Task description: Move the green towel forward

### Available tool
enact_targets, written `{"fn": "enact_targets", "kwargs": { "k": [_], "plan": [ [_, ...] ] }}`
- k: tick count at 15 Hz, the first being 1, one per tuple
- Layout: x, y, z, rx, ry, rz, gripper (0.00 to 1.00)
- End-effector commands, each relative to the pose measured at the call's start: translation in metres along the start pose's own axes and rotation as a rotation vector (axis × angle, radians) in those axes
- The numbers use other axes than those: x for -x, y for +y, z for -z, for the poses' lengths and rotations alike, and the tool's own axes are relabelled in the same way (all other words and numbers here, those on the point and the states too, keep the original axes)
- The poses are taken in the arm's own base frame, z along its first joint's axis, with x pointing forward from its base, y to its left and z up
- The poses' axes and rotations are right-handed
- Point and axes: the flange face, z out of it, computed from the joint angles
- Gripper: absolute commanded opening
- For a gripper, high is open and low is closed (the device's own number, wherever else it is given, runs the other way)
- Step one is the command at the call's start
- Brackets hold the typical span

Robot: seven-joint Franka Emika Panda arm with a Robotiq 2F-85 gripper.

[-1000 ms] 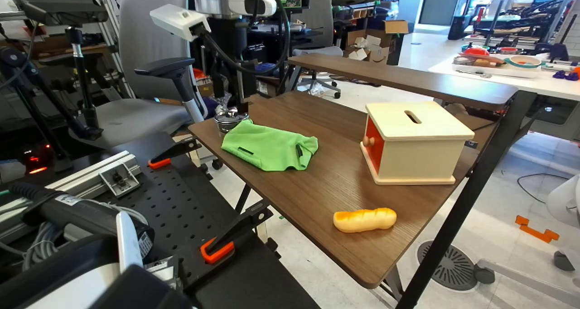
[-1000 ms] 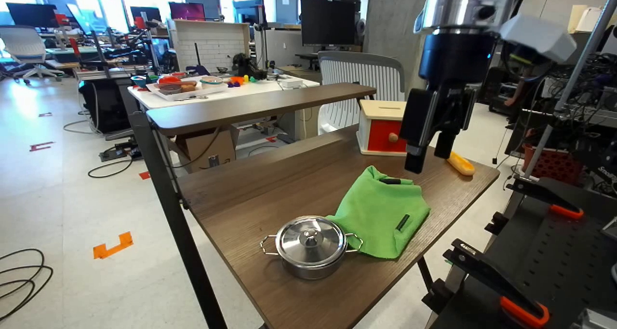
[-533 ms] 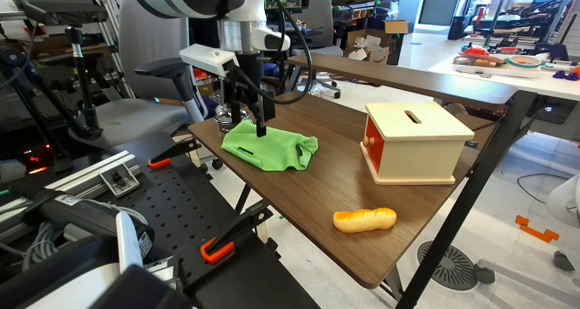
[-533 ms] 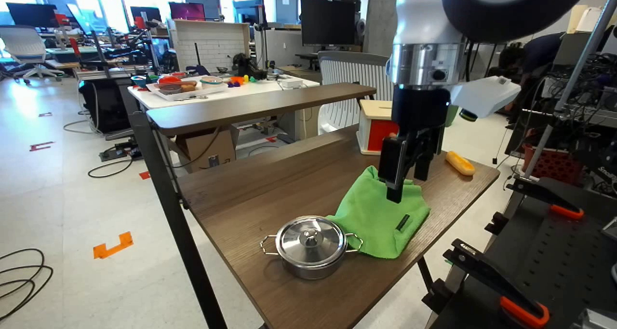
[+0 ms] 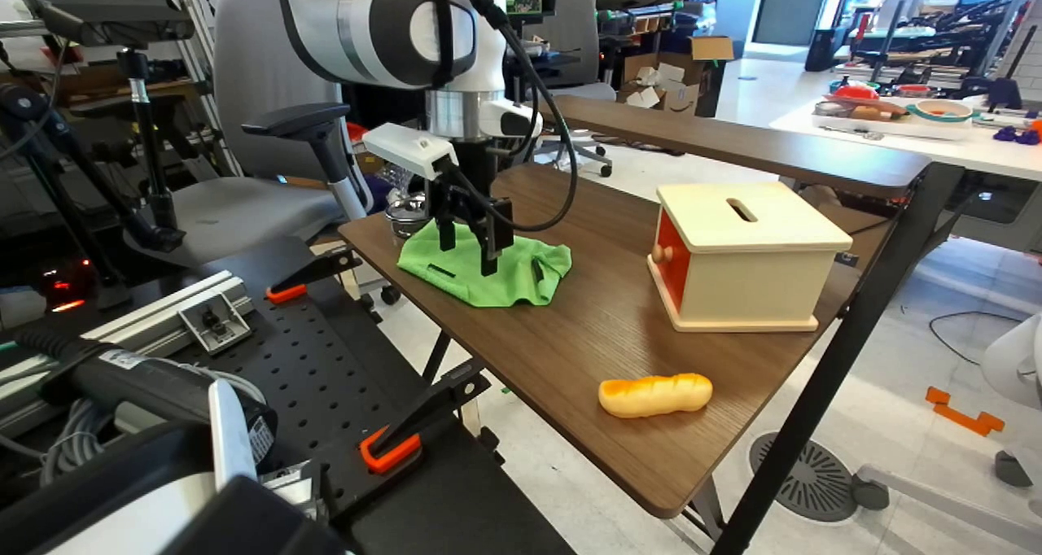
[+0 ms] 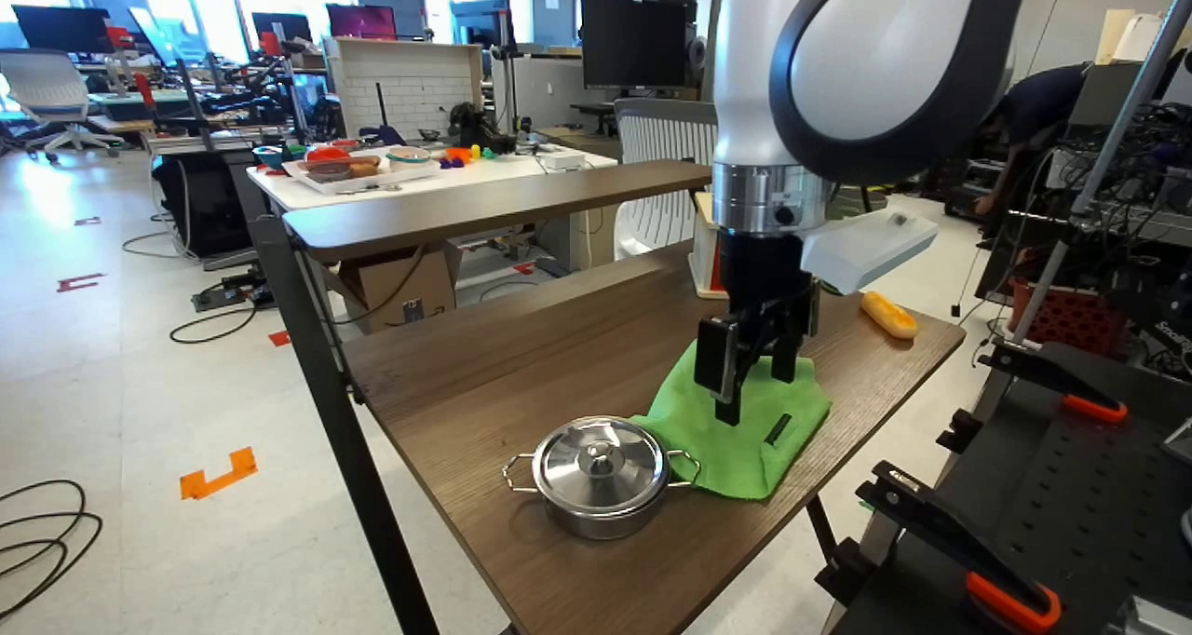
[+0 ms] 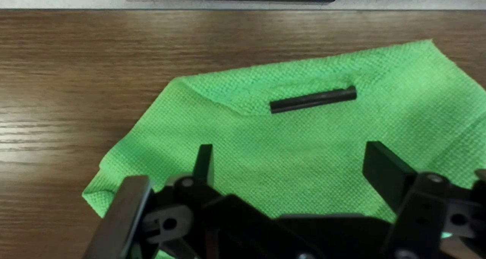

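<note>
The green towel (image 5: 525, 272) lies flat and slightly folded on the brown table (image 5: 594, 343), near its long edge. It also shows in an exterior view (image 6: 722, 458) and fills most of the wrist view (image 7: 243, 133). Two short black strips show on it; one (image 7: 313, 99) lies beyond the fingers in the wrist view. My gripper (image 5: 468, 258) points down over the middle of the towel. It is open, with towel visible between the wide-apart fingers in the wrist view (image 7: 289, 149). The fingertips (image 6: 755, 398) look slightly above the cloth; I cannot tell the exact gap.
A lidded steel pot (image 6: 601, 477) stands close against one towel corner. A wooden box (image 5: 749, 270) with a red front and a yellow bun (image 5: 655, 395) are farther along the table. A raised shelf (image 5: 716, 140) runs along one side. Black clamps (image 5: 391, 449) sit beside the opposite edge.
The arm has come down and across from above the table to over the towel's middle. The gripper stays open. The towel, pot, box and bun have not moved.
</note>
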Motion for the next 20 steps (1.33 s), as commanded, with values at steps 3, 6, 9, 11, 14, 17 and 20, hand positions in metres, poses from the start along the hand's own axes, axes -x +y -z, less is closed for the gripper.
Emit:
{"fn": "enact_targets", "kwargs": {
  "k": [3, 6, 9, 11, 14, 17, 20],
  "plan": [
    [-0.028, -0.008, -0.027, 0.021, 0.013, -0.003, 1.0],
    [-0.042, -0.015, -0.035, 0.023, 0.016, 0.002, 1.0],
    [-0.059, -0.022, -0.037, 0.021, 0.034, 0.007, 1.0],
    [-0.074, -0.024, -0.038, 0.021, 0.049, 0.007, 1.0],
    [-0.096, -0.027, -0.039, 0.019, 0.07, 0.004, 1.0],
    [-0.12, -0.03, -0.039, 0.022, 0.089, 0.0, 1.0],
    [-0.142, -0.038, -0.034, 0.022, 0.097, -0.003, 1.0]
  ]
}}
